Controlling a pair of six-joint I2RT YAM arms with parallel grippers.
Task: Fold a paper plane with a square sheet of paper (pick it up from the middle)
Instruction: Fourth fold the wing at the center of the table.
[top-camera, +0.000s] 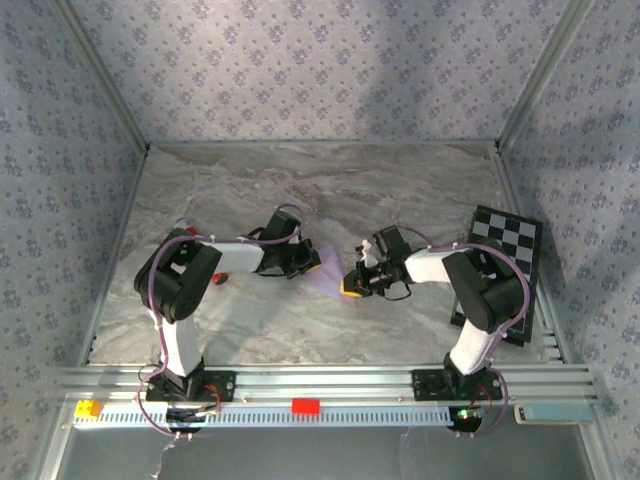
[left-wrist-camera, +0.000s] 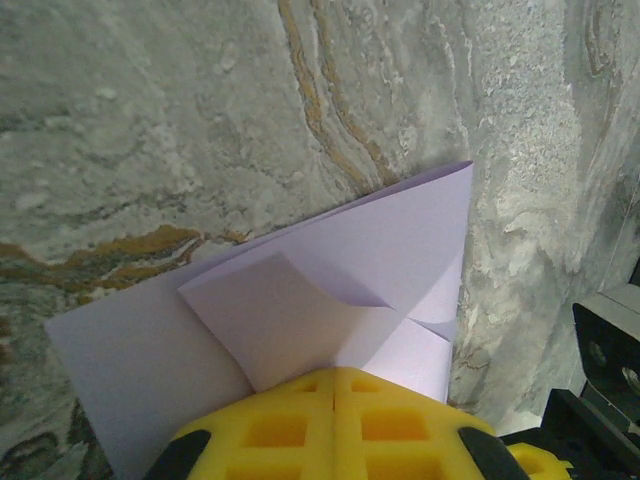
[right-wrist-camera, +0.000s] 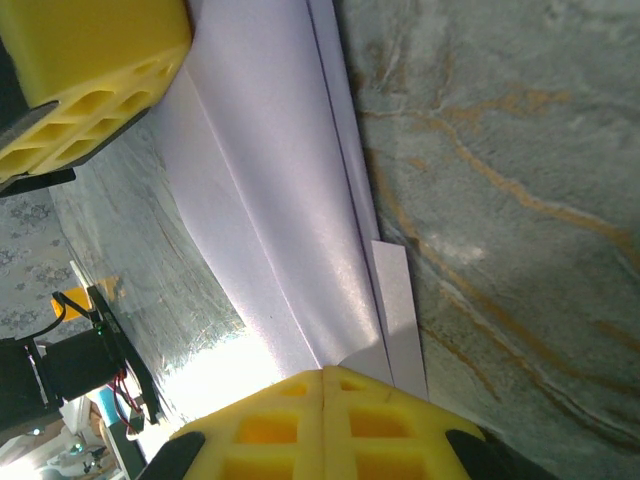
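Midway through the folding: thin pale lilac square sheet of paper (top-camera: 330, 272), creased into overlapping flaps, flat on the grey marbled table (top-camera: 300, 180) between the two arms. Yellow-padded left gripper (left-wrist-camera: 333, 400) closed tight, tip pressing on the near edge of the sheet. The right gripper (right-wrist-camera: 322, 400) likewise shut, tip down on the opposite, layered edge. Nothing visibly pinched by either. Step in hand, by the look of it: flattening a crease. Called for next: lifting off cleanly without dragging the flaps, then taking a fresh edge for the following fold.
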